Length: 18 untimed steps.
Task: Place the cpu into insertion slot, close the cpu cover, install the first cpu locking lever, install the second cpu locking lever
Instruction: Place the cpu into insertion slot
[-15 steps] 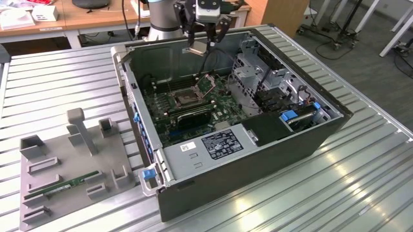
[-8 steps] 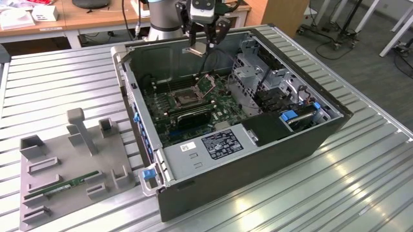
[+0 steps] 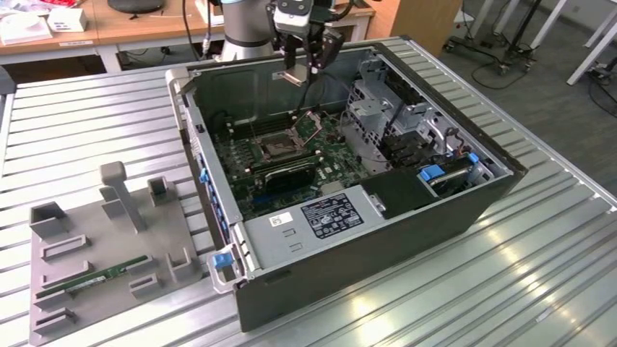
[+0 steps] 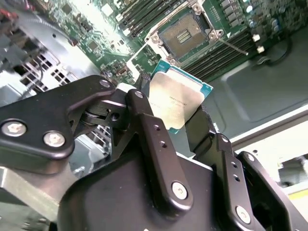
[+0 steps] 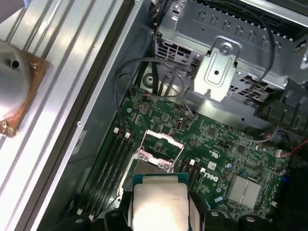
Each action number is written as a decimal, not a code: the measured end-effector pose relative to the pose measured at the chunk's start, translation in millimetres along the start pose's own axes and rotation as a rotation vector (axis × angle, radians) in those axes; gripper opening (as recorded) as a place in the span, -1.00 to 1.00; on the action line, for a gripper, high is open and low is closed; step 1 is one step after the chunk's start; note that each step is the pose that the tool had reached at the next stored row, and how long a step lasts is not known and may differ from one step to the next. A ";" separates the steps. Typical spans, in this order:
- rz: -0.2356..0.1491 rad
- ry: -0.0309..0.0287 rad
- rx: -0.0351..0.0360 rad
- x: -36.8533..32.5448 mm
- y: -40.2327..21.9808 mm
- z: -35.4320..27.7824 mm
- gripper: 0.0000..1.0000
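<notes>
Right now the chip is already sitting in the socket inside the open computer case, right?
Not quite. The chip is gripped in the jaws above the open computer case, not seated. The second wrist view shows the socket empty.

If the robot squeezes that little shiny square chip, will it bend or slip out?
The cpu is probably stiff: it is a flat plate with a metal top. It looks thin and small, so likely light. The end effector pinches it at its edges, so the smooth chip might slip if bumped.
</notes>
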State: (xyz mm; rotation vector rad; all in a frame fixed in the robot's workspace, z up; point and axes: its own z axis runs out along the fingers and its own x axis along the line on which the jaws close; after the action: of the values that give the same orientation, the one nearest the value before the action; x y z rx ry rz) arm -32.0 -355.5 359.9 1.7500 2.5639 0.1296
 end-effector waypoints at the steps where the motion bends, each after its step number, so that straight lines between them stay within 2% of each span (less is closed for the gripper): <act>1: 0.018 -0.0016 -0.0003 0.0 0.0 0.3 0.09; 12: 0.216 -0.0195 -0.0038 -0.1 -0.3 3.2 0.09; 18: 0.224 -0.0202 -0.0040 0.0 -0.3 3.3 0.09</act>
State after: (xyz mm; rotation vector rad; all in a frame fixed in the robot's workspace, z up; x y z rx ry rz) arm -32.0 -355.5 356.7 2.0205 2.3448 0.1219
